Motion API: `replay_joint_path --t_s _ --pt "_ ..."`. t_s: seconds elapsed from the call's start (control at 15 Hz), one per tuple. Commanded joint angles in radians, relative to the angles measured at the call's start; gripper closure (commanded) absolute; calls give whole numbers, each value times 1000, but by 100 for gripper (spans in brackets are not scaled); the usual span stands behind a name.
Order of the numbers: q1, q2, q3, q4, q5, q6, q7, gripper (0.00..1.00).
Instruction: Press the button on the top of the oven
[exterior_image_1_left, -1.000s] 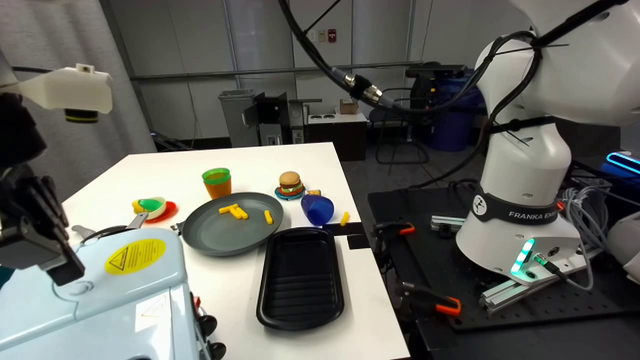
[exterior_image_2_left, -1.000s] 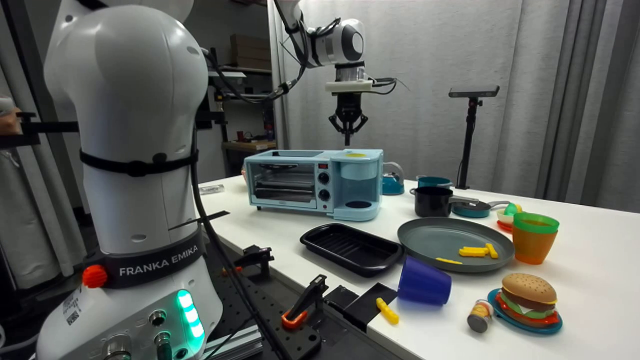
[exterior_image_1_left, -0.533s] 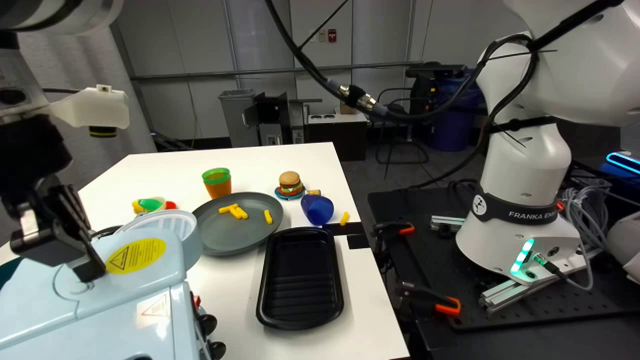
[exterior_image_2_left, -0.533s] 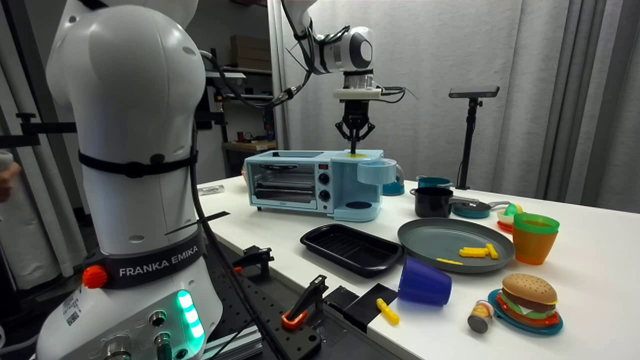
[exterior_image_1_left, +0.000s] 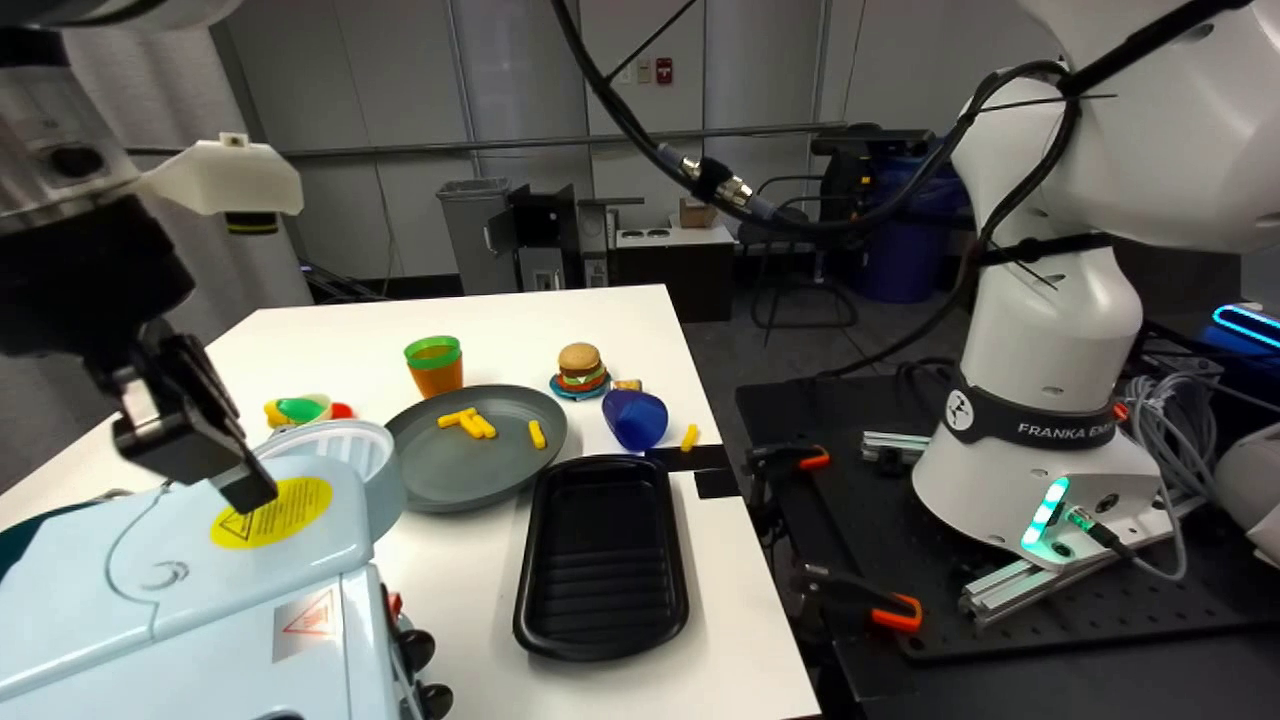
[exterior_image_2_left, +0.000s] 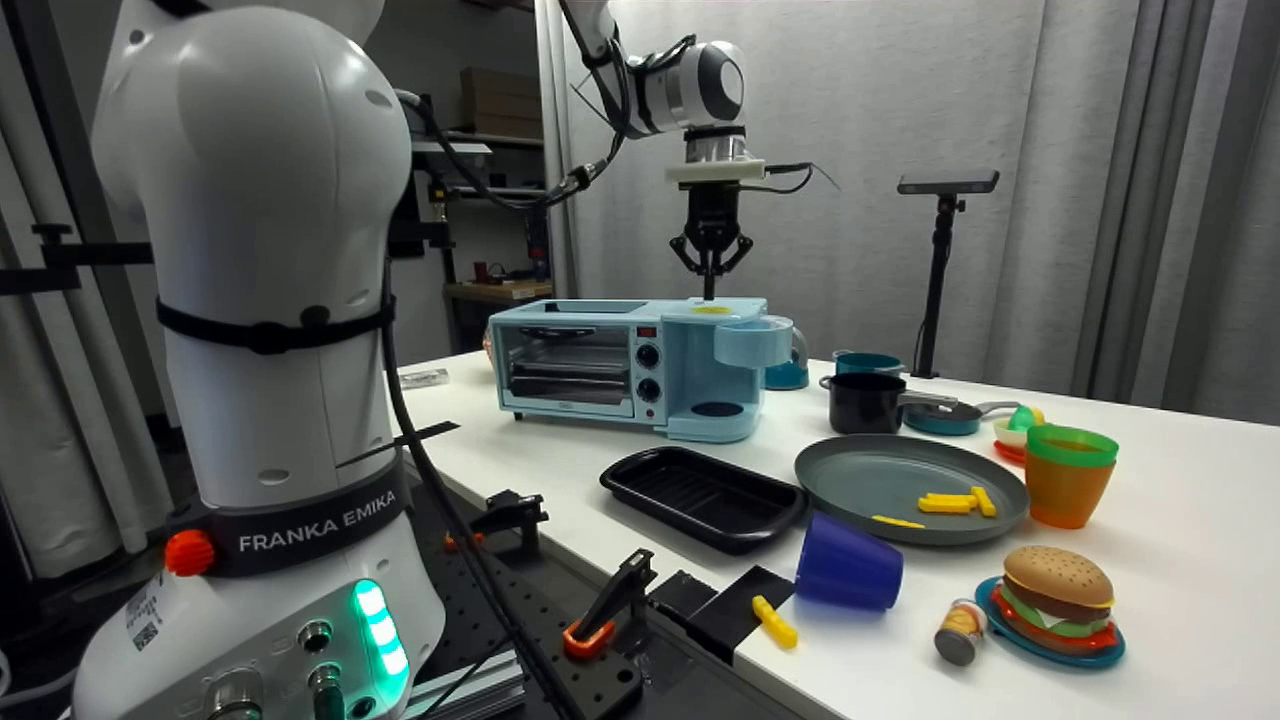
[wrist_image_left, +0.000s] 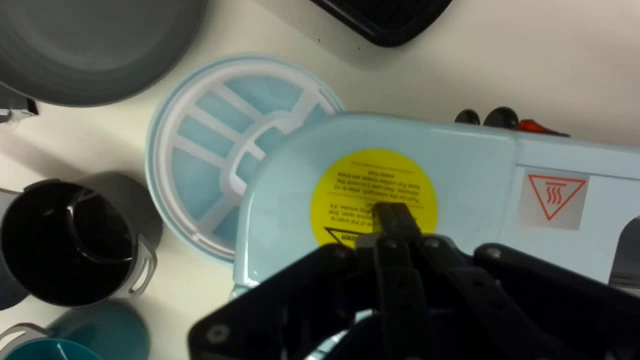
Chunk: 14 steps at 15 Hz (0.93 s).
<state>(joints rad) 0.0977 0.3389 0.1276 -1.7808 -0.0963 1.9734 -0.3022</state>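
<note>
Gripper (exterior_image_1_left: 248, 488) narrow, nothing in its grip; in an exterior view it hangs over the edge of the yellow label (exterior_image_1_left: 295, 512), your likely button (exterior_image_1_left: 165, 575), a crescent mark on top of the oven (exterior_image_1_left: 220, 620), bare near it, the oven itself running off frame. In an exterior view the basket (exterior_image_2_left: 752, 343) juts out, so judge the press taken and lift straight up; contact with the top hard to tell. Wrist view: dark fingers (wrist_image_left: 397, 222) cover part of the label, button unseen, probably beneath the gripper.
</note>
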Motion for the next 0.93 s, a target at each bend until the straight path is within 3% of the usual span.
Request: replay_joint_path --t_s 0.0,0.33,0.87 --pt "2 -137 -7 -66 -35 -95 8 100" --pt "-11 -269 -26 -105 -56 -122 12 100" --pt "-85 -333 -122 -189 -58 50 85 100"
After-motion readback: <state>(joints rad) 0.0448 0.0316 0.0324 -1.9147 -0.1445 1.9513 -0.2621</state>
